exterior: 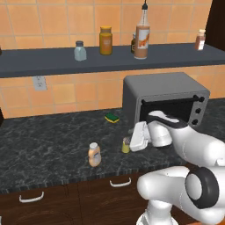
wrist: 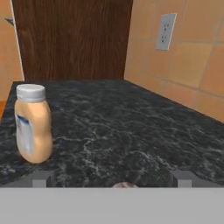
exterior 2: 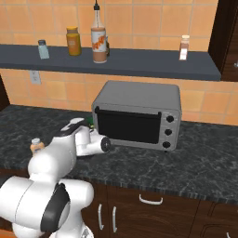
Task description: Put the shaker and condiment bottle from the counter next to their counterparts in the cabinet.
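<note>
My jaws [exterior: 132, 143] hang low over the long black marble-veined counter [exterior: 44, 145] at the centre of the left base view, spread wide and holding nothing, with the tiny yellow-green cylindrical shaker with its grey cap [exterior: 126, 145] touching or just beside them. I judge I am lined up to take it first, since it stands nearest my hand.

The small squat peach-orange condiment bottle with a whitish band and pale cap [exterior: 94, 154] stands upright and apart from the shaker, to its left and nearer the counter's front edge; in the hand view it sits at the left [wrist: 33, 124], outside the line of my two dark fingertips [wrist: 41, 178]. A rounded pale cap peeks up at the bottom centre there, between the tips, likely the shaker's.

Along the top of both base views runs the long flat dark grey wall shelf [exterior: 44, 63] against orange tiles. On it wait the counterparts: the pale blue-grey glass shaker with silver cap [exterior: 80, 51] at upper left, and the tall brown-orange sauce bottle with white label and thin black spout [exterior: 142, 35] at upper centre, an amber yellow-lidded jar [exterior: 105, 41] between them. Each counter item belongs beside its twin up there.

The grey toaster oven [exterior: 167, 99] stands just behind my wrist, so lifting calls for care.
</note>
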